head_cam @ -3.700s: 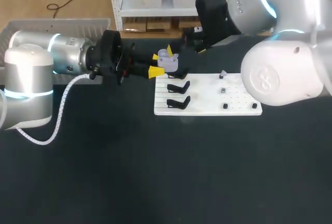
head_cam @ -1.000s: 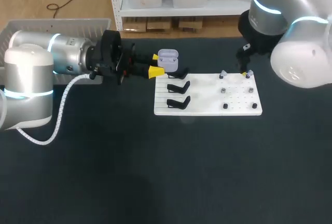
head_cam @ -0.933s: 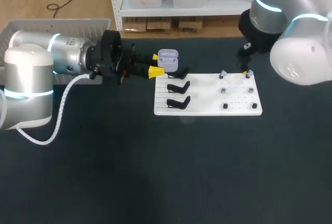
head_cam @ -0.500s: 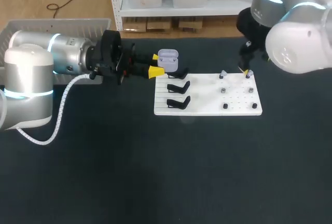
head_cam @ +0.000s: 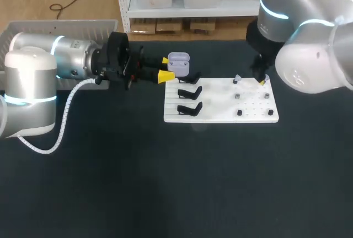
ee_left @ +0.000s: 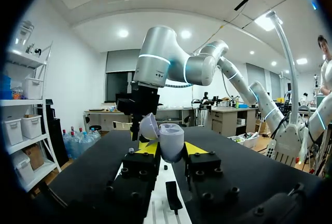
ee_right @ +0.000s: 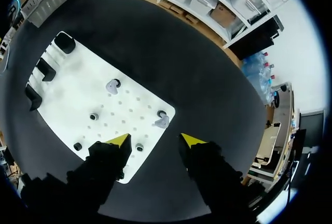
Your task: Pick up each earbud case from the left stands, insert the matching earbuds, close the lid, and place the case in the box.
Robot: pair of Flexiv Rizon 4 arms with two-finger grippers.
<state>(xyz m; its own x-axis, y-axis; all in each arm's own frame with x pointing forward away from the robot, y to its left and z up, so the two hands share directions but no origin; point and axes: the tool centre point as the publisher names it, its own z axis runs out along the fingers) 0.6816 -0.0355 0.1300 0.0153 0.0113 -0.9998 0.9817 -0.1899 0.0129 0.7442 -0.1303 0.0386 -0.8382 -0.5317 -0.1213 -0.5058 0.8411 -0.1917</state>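
An open lavender earbud case [head_cam: 178, 59] is held above the far left end of the white board [head_cam: 220, 118], with my left gripper [head_cam: 165, 68] shut on it. In the left wrist view the case [ee_left: 169, 142] sits between the yellow tips, its lid [ee_left: 148, 127] raised. My right gripper [head_cam: 262, 80] hovers over the board's far right corner. Seen from the right wrist, it [ee_right: 155, 140] is open, and a lavender earbud [ee_right: 162, 122] lies just ahead of its fingers, untouched. A second earbud [ee_right: 112, 85] rests farther along the board [ee_right: 67, 94].
Three black stands [head_cam: 190, 91] line the board's left side, and small black pegs [head_cam: 239, 112] dot its right half. A grey crate [head_cam: 38, 28] stands at the table's far left, behind my left arm.
My right arm has turned and moved well across and down over the right earbud, and its fingers have drawn closer together. The left arm and the case have stayed put.
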